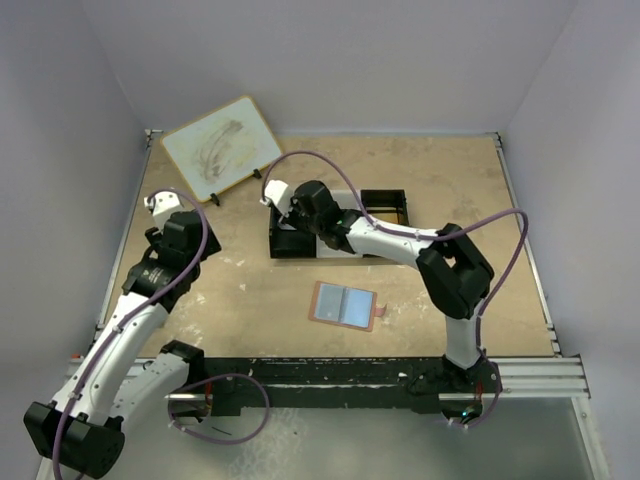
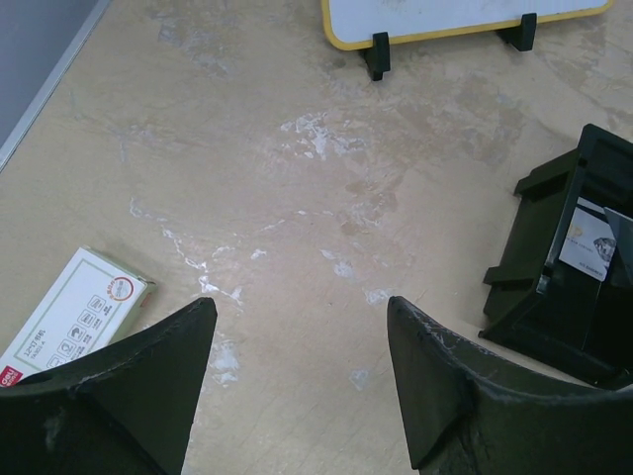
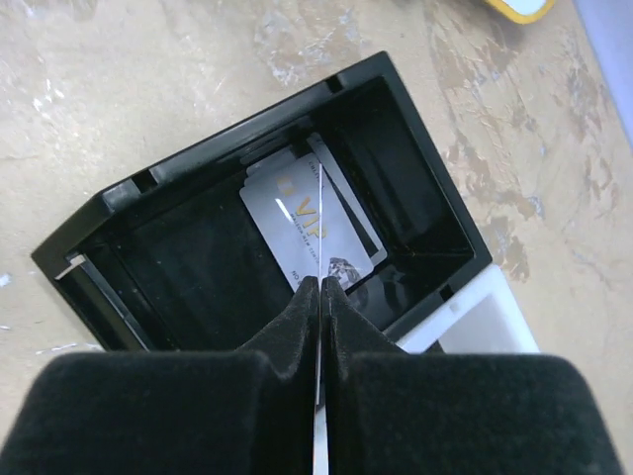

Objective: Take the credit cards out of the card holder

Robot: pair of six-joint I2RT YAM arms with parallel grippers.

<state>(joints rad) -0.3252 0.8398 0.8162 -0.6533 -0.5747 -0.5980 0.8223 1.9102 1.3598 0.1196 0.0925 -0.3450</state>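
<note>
Your largest surface is the tan table [image 1: 420, 190], with both arms based at its 6 o'clock edge. The right arm [image 1: 400, 240] reaches toward 10 o'clock over the black-white-black tray [image 1: 388, 192], which sits just past the table's centre. The left arm [image 1: 130, 320] stretches up the 9 o'clock side. The white board [image 1: 220, 150] with the wooden rim stands tilted at 11 o'clock. The card holder [image 1: 343, 306] lies open and flat at 6 o'clock of the tray, well apart from it, with its grey-blue inside facing up. Your right gripper [image 3: 321, 289] has its fingers pressed together on one thin card [image 3: 321, 228], held edge-on above the tray's left black compartment. More of the credit cards [image 3: 297, 223] lie flat on that compartment's floor, overlapping one another. Your left gripper [image 2: 297, 312] hangs over bare table with its fingers spread wide apart and nothing between them. In its wrist view the tray is at 3 o'clock. A small white box [image 2: 74, 317] with a printed label lies at 8 o'clock beside the left finger.
</note>
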